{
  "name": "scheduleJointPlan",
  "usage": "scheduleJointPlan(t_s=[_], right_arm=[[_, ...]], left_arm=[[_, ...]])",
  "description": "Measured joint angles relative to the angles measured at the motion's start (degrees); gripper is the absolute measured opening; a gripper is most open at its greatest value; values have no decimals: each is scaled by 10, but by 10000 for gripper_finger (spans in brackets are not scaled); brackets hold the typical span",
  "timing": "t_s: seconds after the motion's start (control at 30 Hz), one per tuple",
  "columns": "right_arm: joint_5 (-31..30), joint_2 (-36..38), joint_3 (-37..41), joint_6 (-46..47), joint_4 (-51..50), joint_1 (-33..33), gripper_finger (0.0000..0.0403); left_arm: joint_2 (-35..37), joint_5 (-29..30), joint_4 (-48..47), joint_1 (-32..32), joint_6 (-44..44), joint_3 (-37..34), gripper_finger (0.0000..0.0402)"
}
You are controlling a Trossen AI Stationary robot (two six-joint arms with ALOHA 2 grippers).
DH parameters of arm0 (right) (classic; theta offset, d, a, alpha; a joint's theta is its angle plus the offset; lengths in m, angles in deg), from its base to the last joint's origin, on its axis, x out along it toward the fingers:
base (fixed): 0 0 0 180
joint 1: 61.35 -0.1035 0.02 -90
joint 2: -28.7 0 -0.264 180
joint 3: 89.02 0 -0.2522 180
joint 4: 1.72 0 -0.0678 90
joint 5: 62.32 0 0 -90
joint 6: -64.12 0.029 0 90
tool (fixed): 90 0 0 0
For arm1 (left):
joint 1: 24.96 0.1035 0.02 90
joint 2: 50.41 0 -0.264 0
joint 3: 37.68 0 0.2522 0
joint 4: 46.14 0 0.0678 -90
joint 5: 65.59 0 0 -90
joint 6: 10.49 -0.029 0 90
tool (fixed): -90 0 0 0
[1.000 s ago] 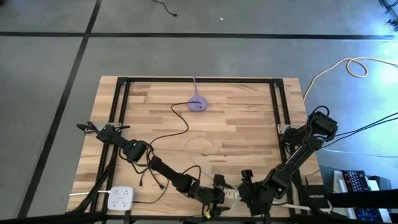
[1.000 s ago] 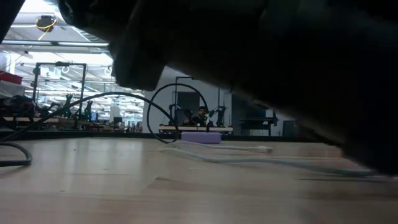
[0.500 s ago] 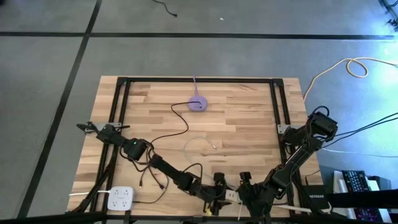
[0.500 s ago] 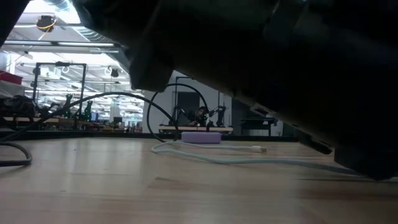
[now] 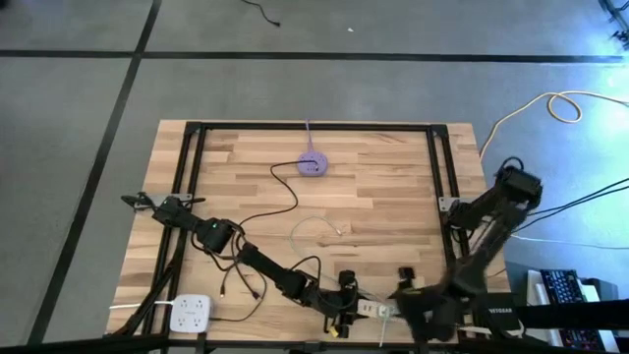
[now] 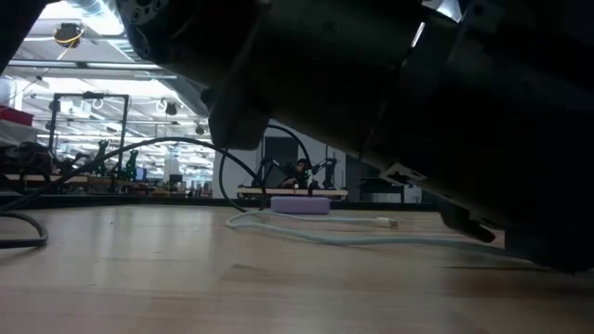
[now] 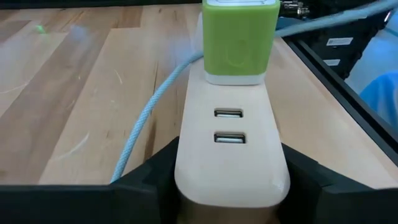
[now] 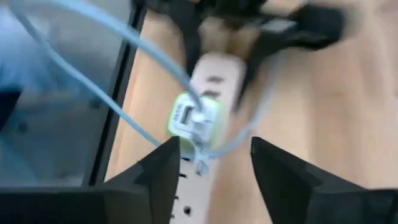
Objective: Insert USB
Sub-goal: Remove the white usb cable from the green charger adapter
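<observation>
USB hub point(image 7: 230, 149), cream with a green adapter point(image 7: 239, 37) plugged in, lying at the near edge of the wooden tabletop point(image 5: 373, 177), clamped at its end between the left tool's point(image 7: 231, 180) fingers. Right tool point(image 8: 211, 168) just beyond, part open, holding nothing, pale blue cable point(image 8: 93, 87) trailing from the adapter.

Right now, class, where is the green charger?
The green charger sits plugged into the cream power strip at the table's near edge, between the two arms; the left end effector grips the strip's other end, two empty USB ports between.
</observation>
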Motion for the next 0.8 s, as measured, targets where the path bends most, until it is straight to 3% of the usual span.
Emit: scheduleJointPlan(t_s=[0.13,0.3,0.53,0.8], right_arm=[[-156,-5,14,83,54,-79,144],[-235,-89,35,153,141,-92,127],[-239,-161,31,161,197,-54,124],[-238,-162,32,121,215,-55,106]], left_arm=[[-1,2,5,1,5,-1,170],[-1,3,5,2,18,-1,170],[-1,6,6,0,17,-1,170],[-1,7,6,0,14,-2,170]])
